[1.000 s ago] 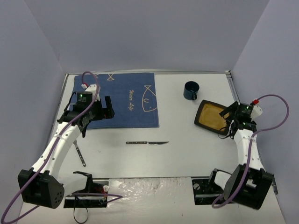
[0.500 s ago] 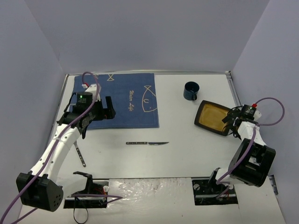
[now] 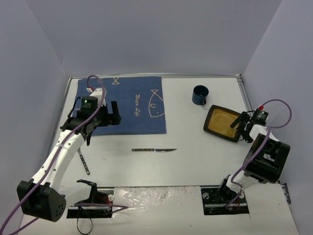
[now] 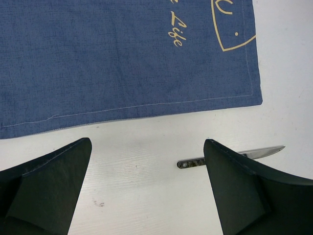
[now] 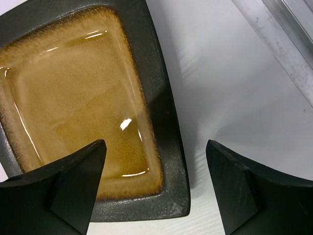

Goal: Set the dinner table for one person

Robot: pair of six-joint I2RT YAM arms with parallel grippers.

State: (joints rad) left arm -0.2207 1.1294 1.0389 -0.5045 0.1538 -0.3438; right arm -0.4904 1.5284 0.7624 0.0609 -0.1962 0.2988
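Now, closest to the arm bases, a thin utensil [image 3: 83, 162] lies on the white desk [image 3: 195, 161], which spreads under everything in view. A knife [image 3: 154, 150] lies further in, near the middle. Beyond it the left gripper [image 4: 147, 143] hangs wide open over bare desk, just short of the near hem of the blue cloth [image 3: 128, 105], and holds nothing. To the right, the right gripper [image 5: 156, 145] is also open. Its jaws stand either side of the right rim of the plate [image 5: 73, 103] and do not yet pinch it. The mug [image 3: 199, 95] stands furthest back.

The likely trouble is the plate. It is glazed and low-rimmed, so a hold on one edge may slip or let it tip. It could also skid toward the desk's metal rim [image 5: 283, 36] just beside it.
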